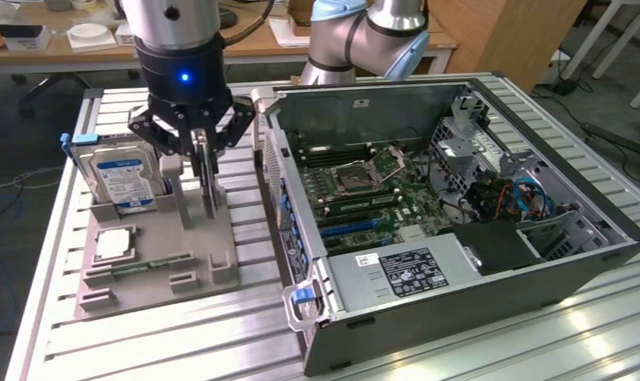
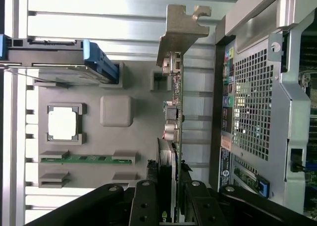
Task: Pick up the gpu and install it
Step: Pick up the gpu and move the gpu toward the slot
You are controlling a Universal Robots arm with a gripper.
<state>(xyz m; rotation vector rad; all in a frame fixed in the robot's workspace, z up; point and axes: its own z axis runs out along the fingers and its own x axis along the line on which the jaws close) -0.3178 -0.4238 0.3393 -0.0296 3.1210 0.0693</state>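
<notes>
Black gripper [image 1: 203, 167] fingers [image 2: 146, 206] pinch the thin dark gpu [image 2: 176, 102] with its silvery bracket. It appears to hang on edge above the grey plastic tray [image 1: 177, 230] beside the open metal computer case [image 1: 437, 325]. Grasp made; carrying it over and installing remain.

Hard drive [image 1: 124, 178], left of frame, is showing a blue-white label; tray [image 1: 161, 254] reading grey; memory stick [image 2: 86, 159] green; gpu [image 2: 175, 117] bracket silvery; tool [image 1: 200, 151] black.
</notes>
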